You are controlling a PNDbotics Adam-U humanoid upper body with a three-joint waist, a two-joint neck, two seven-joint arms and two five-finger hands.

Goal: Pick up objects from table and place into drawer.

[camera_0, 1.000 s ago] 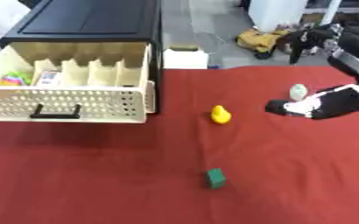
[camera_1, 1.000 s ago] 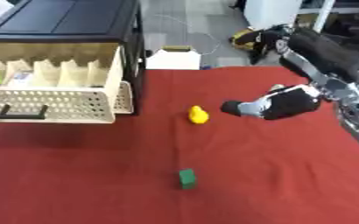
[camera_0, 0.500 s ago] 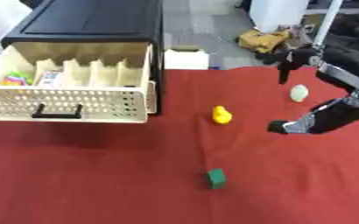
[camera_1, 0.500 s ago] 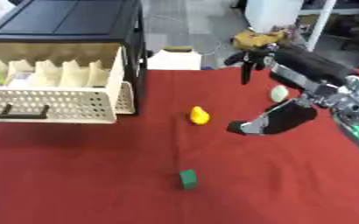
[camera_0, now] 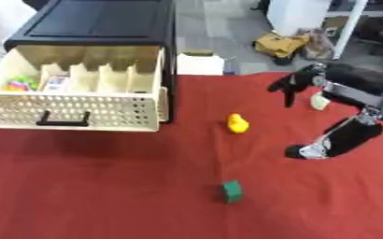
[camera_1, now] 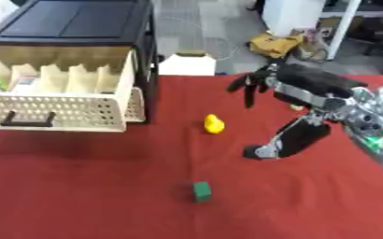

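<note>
- Three loose objects lie out on the red table [camera_0: 105, 186], so most of your job looks undone: a yellow duck [camera_0: 238, 123] near the middle, a green block [camera_0: 231, 191] nearer you, and a pale rounded object [camera_0: 318, 101] far right, partly behind the arm.
- Your drawer [camera_0: 72, 109] is pulled open at the left, and a few colourful items [camera_0: 19, 84] sit in its leftmost compartments; I judge those as already stowed.
- Your right hand [camera_1: 252, 84] hangs above the table, right of the duck and clear of it, fingers drooping downward and relaxed, holding nothing.
- Below the fingers, the same hand's thumb is spread wide; whether it touches the cloth, you cannot tell.
- Your left hand shows in neither view.
- Hard to make out: what the pale object is, since the arm cuts across it, and what the stowed items are beyond their colours.
- Likely next: the duck is closest to that hand.
</note>
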